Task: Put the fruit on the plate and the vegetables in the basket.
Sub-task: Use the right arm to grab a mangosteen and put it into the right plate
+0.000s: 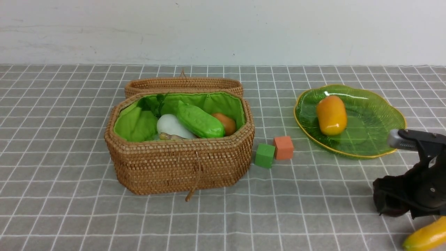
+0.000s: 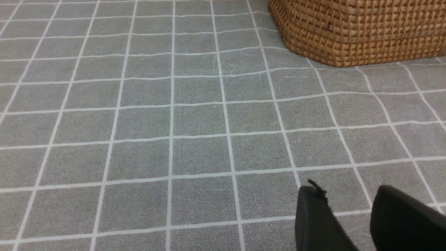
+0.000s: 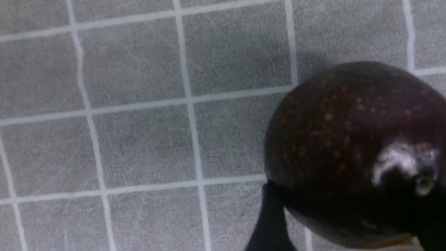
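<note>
The open basket [image 1: 181, 167] holds the white radish [image 1: 170, 127], the light green gourd [image 1: 199, 122] and the brown-orange potato [image 1: 225, 122]; the eggplant does not show. The mango [image 1: 331, 115] lies on the green plate [image 1: 376, 122]. My right gripper [image 1: 392, 202] is low at the front right, below the plate. In the right wrist view it [image 3: 350, 209] is closing around the round dark purple fruit [image 3: 348, 139], close over the cloth. The banana [image 1: 427, 238] lies at the bottom right corner beside it. My left gripper [image 2: 348, 195] is open and empty over bare cloth, near a corner of the basket [image 2: 355, 31].
A green cube [image 1: 264, 155] and an orange cube [image 1: 283, 147] sit between the basket and the plate. The basket's woven lid [image 1: 183, 83] lies open behind it. Grey checked cloth covers the table, and a white wall stands at the back.
</note>
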You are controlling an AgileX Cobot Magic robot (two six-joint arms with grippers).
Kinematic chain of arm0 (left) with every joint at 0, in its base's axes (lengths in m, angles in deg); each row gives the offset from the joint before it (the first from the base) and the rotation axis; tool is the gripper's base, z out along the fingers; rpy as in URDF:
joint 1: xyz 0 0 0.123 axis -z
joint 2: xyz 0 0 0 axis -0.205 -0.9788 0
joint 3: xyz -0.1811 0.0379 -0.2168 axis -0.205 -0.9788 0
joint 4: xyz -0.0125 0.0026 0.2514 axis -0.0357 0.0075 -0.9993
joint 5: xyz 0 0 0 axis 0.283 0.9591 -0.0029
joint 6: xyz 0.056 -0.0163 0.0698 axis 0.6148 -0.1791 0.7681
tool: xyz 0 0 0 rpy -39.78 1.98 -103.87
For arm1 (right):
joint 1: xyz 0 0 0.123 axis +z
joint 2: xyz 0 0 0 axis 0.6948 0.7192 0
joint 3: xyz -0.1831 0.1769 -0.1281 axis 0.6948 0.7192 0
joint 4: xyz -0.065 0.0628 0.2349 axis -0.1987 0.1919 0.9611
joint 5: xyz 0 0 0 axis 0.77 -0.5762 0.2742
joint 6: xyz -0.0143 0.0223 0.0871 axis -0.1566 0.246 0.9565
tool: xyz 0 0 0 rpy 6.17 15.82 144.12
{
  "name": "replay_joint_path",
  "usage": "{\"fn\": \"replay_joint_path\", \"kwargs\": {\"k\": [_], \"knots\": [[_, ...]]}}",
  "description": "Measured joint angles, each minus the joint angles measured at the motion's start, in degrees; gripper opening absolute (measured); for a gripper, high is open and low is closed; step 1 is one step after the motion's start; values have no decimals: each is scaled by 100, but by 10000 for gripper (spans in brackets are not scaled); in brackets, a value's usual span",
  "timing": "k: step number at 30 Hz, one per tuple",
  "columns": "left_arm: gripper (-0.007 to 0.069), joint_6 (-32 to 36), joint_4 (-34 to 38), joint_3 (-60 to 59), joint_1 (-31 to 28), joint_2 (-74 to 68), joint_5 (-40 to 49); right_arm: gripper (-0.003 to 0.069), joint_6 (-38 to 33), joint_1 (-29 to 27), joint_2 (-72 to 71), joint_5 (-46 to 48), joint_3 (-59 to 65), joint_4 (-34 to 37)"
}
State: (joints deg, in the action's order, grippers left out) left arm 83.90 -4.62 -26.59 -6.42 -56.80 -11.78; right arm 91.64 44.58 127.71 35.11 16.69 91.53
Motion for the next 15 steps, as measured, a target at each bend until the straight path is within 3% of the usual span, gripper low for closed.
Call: {"fn": "replay_joint_path", "kwargs": {"k": [3,5,6,8,15], "knots": [[239,0,0,0,0,0,0,446,-49,0,0,-115,5,-42],[239,0,0,0,0,0,0,253,-64,0,-6,-206,5,-42],[239,0,0,0,0,0,0,117,-64,0,-6,-199,-4,-42],[239,0,0,0,0,0,0,18,-64,0,-6,-156,-20,-42],[239,0,0,0,0,0,0,-17,-68,0,-207,176,-165,-15]]}}
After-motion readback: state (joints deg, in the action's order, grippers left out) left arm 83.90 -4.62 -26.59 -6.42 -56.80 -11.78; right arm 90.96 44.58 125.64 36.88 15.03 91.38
